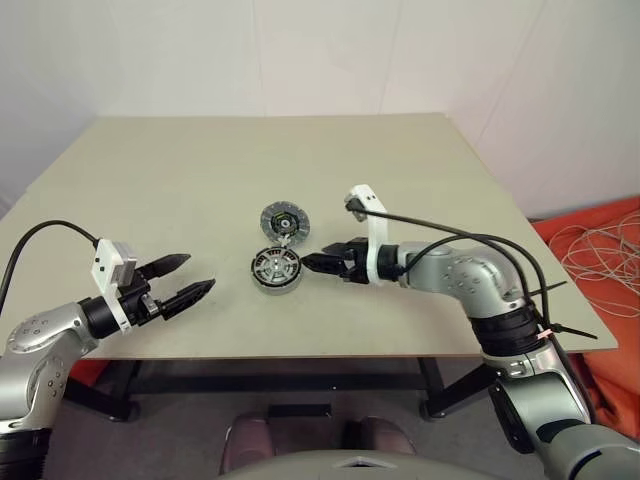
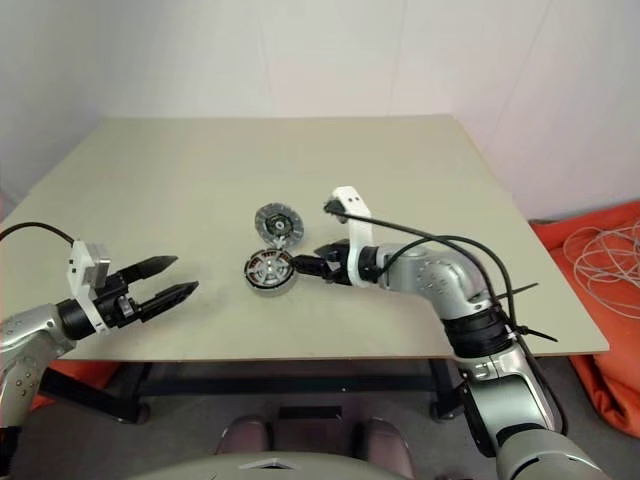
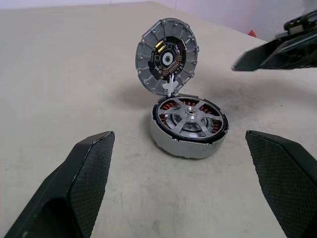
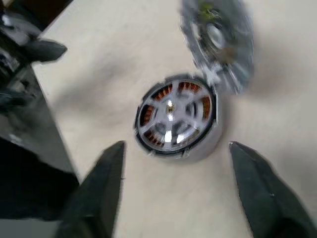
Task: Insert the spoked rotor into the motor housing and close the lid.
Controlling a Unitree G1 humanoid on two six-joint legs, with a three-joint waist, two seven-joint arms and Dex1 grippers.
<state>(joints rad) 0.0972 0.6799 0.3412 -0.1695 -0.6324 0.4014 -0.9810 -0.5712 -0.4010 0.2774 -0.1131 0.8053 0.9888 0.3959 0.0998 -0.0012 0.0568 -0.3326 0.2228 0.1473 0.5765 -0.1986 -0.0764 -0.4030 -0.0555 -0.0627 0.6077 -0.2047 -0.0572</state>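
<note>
I see the spoked rotor (image 3: 189,118) already seated inside the motor housing (image 3: 185,144), its spokes lying over the copper windings and its hub centred, near the middle of the counter (image 1: 180,190). The lid (image 3: 167,56) stands open, tilted up from the housing's far edge on what looks like a small white hinge, its dark green-marked face turned toward my left arm. So I judge the insertion done and the closing left.

My right end effector (image 1: 312,262) sits just beside the housing on its right, empty, its fingers (image 4: 101,186) spread wider than the housing in its wrist view. My left end effector (image 1: 190,278) hangs well apart to the left, fingers wide and holding nothing.

The risks I see from here:
- The housing is loose on the counter, so a sideways push on the lid could slide or tip the whole unit instead of swinging the lid down.
- The right fingertips are close to the housing wall; a careless advance could knock it and jar the rotor off its seat.
- If the rotor is not fully down, which I cannot confirm, the lid may stop short or strain the hinge.
- Pressing off-centre could twist the lid on that hinge.
</note>
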